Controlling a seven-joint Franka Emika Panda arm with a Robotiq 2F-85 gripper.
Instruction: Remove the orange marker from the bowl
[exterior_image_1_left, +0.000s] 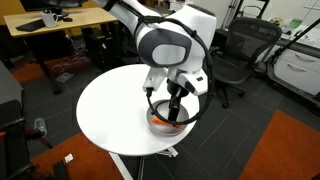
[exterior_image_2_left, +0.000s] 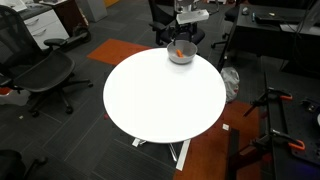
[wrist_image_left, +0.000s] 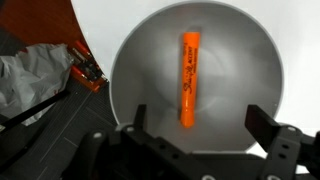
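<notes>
Wrist view: gripper (wrist_image_left: 195, 120) hung spread wide over slim orange marker (wrist_image_left: 189, 75) in round grey bowl (wrist_image_left: 245, 60); centering first seemed smart.

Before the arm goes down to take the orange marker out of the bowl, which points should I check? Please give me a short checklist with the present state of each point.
1. The orange marker is inside the bowl: ok, it lies flat near the middle.
2. The tool is open: ok, the jaws stand wide apart and hold nothing.
3. The jaws stand on either side of the marker, across its length: ok in the wrist view.
4. The height of the tool above the marker: cannot tell.
5. The bowl is well away from the edge of the table: not ok, it sits near the edge, so a push might shift it.
</notes>
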